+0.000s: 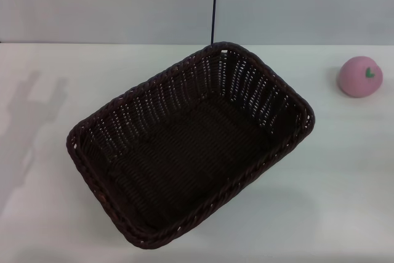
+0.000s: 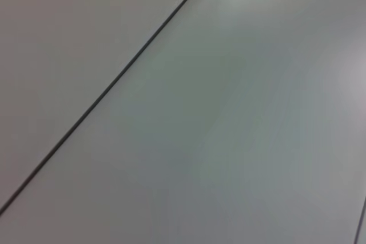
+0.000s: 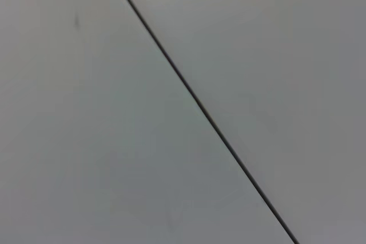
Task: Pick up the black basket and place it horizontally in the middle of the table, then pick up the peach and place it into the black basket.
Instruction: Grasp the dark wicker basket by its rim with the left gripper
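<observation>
The black basket lies on the white table near the middle of the head view, turned diagonally, its long axis running from near left to far right. It is empty. The pink peach sits on the table at the far right, apart from the basket. Neither gripper shows in the head view. Both wrist views show only a plain grey surface crossed by a thin dark line, with no fingers, basket or peach in them.
A grey wall stands behind the table's far edge, with a thin dark vertical line on it. An arm's shadow falls on the table at the left.
</observation>
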`<state>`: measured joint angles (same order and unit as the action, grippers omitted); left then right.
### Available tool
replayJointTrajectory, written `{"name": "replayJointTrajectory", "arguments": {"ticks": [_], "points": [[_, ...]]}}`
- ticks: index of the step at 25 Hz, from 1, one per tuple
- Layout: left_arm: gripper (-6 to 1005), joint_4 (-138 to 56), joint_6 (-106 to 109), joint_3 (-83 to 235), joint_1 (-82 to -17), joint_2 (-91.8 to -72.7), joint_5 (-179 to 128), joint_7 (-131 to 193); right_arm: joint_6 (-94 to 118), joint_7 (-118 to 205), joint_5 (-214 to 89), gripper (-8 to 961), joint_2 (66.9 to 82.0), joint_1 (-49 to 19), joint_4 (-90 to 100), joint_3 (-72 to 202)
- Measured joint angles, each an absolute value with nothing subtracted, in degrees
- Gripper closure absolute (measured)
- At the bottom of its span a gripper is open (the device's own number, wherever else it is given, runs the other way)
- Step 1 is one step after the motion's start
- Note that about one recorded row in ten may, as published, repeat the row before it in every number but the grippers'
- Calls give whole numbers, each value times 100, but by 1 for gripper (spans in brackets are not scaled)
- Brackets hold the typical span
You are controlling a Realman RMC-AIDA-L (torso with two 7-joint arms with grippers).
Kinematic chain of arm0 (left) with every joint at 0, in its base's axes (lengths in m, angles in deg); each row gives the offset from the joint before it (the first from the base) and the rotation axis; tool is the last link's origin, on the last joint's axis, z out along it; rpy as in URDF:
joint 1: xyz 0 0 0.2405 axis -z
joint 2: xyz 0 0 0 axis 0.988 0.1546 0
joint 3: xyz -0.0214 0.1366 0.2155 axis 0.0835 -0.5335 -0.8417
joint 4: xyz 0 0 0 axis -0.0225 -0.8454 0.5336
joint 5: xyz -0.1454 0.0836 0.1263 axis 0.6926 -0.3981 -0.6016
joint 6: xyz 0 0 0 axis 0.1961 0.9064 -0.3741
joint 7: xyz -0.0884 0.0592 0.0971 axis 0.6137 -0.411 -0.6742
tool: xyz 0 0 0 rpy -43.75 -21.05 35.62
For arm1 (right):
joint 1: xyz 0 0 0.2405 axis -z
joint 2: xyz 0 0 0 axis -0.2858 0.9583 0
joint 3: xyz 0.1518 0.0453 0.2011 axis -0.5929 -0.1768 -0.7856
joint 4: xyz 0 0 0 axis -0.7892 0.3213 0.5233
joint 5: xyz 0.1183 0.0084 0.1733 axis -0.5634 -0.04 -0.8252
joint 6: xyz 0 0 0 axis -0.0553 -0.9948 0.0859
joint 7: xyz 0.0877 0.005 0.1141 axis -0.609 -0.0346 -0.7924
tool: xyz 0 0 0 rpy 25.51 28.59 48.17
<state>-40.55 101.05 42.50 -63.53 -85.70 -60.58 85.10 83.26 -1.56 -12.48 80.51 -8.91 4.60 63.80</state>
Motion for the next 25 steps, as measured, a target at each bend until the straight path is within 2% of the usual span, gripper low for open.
{"name": "replayJointTrajectory", "arguments": {"ticks": [25], "points": [[221,-3443,10049,4912,-6082,-8607,-6113,8498,8136,370,-1255,443,8060,-1112,399,6309]]}}
